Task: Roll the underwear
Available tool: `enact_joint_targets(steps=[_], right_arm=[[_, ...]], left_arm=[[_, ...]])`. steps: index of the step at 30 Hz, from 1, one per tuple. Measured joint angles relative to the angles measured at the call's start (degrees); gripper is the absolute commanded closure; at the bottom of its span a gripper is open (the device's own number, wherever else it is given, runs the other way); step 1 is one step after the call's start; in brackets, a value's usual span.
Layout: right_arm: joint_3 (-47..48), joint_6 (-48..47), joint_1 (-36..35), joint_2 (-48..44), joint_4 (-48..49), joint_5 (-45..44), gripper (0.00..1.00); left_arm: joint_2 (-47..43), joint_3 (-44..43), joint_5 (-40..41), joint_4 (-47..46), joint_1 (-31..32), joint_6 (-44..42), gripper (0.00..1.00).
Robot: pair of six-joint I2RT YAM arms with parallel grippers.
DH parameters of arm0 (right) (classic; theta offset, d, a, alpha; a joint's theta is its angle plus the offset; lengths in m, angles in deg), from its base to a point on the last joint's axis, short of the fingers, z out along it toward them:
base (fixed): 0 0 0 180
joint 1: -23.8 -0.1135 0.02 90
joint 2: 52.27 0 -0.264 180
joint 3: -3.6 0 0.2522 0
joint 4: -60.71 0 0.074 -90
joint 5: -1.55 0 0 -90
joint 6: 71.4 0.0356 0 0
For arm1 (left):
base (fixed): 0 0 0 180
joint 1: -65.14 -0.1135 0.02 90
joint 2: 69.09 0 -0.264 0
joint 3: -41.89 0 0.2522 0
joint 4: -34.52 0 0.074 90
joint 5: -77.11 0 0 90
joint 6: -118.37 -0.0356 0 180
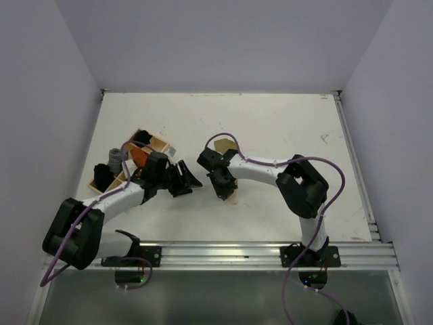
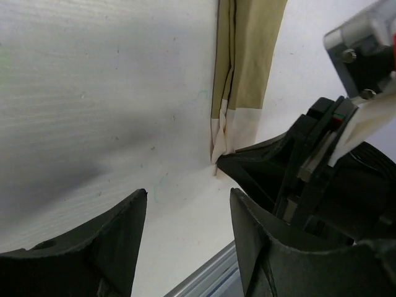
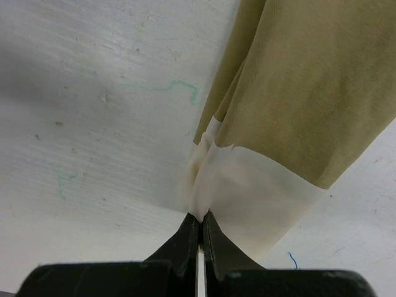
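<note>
The underwear point(image 3: 297, 93) is olive-khaki cloth with a cream waistband and lies in folds on the white table. My right gripper point(image 3: 199, 216) is shut on the edge of the cream band. In the left wrist view the underwear point(image 2: 247, 62) lies on the table with its end in the right gripper point(image 2: 247, 164), just beyond my open, empty left gripper point(image 2: 189, 195). In the top view the left gripper point(image 1: 186, 177) is just left of the right gripper point(image 1: 225, 189), and a small beige bit of the underwear point(image 1: 233, 198) shows under it and an olive part behind it.
A wooden compartment box point(image 1: 160, 142) stands at the left, holding an orange-red cloth bundle point(image 1: 139, 156) and dark rolled items point(image 1: 103, 176). An aluminium rail point(image 1: 237, 252) runs along the near table edge. White walls enclose the table.
</note>
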Motion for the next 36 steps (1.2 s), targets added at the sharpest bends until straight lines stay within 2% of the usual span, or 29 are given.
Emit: enact_joint_targets(steps=[7,13,19,36], right_arm=[[-2.3,1.1,0.0,-1.6,1.5,1.7,1.0],[-4.0,2.1,0.0,-3.1,2.5,2.8,1.0],[-4.2,2.7,0.0,-4.7,2.9,3.0,1.0],[-4.6,3.6,0.1,-5.9,2.5,3.6,1.0]], left_arm=[[7.6,2.8,-4.4,-11.2,0.6,6.6,0.37],[14.1,2.9,-5.4,-19.7,4.1,10.5,0.37],[17.9,2.6,-5.9,-23.5,7.1,13.0,0.37],[24.0,0.5,-6.2,-30.4,8.8,19.3,0.4]])
